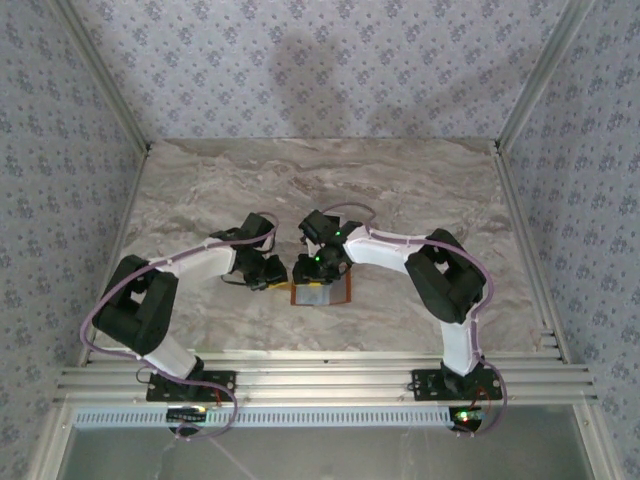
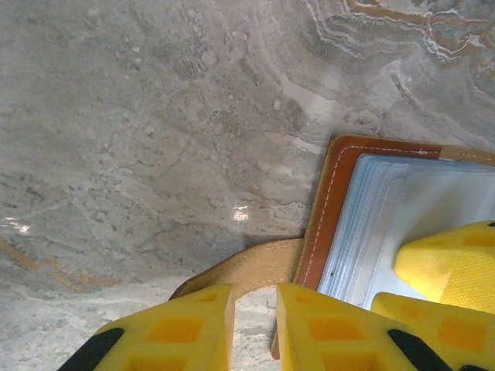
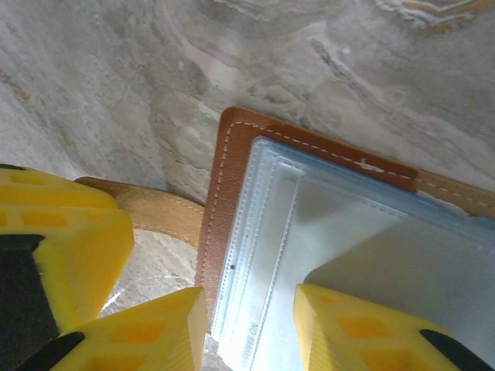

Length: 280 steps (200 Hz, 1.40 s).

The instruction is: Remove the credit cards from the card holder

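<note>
The card holder (image 1: pixel 335 294) lies open on the marble table, orange-brown rim up, pale blue pockets (image 3: pixel 267 232) showing. A grey shadow (image 3: pixel 410 263) lies on its inner face. The holder's tan strap (image 2: pixel 247 267) curves off to the left. My left gripper (image 2: pixel 255 325) stands at that strap, jaws a narrow gap apart, fingertips over the strap and bare table between them. My right gripper (image 3: pixel 251 332) is open over the holder's left edge, one finger outside the rim, the other over the pockets. Its yellow fingers (image 2: pixel 456 267) also rest on the pockets in the left wrist view.
Both grippers (image 1: pixel 268 275) (image 1: pixel 312 272) meet near the table's middle, close together. Patterned walls (image 1: pixel 60 150) enclose the table on three sides. A ribbed metal rail (image 1: pixel 320 375) runs along the near edge by the arm bases.
</note>
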{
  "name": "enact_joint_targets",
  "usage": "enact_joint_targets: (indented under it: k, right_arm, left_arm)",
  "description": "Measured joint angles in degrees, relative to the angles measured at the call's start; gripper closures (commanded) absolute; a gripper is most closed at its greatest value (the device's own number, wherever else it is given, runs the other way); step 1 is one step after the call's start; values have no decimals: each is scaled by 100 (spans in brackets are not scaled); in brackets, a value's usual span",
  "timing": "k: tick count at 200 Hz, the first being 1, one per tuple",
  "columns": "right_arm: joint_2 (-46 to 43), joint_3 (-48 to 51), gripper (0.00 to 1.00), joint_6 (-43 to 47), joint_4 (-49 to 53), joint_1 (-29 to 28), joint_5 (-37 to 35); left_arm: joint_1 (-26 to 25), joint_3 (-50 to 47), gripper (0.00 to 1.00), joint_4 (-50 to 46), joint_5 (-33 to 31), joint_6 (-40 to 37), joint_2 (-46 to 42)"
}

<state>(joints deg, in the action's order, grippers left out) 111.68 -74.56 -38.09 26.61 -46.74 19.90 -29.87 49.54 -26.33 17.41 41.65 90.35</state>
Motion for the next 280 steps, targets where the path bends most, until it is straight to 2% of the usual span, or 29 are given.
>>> enact_joint_targets:
  k: [56, 146, 211, 280]
  right_arm:
    - [-68, -109, 59, 59, 553, -55, -525]
    - [-68, -468, 56, 389, 1764, -208, -1762]
    - [-68, -487, 46, 407, 2192, -240, -2264]
    - [-396, -483, 44, 264, 2509, -243, -2699]
  left_arm:
    - [-2, 2, 78, 2, 2, -2, 0]
    - [-28, 142, 78, -2, 22, -2, 20]
    - [-68, 186, 78, -15, 22, -2, 96]
    - [-68, 238, 78, -52, 20, -4, 96]
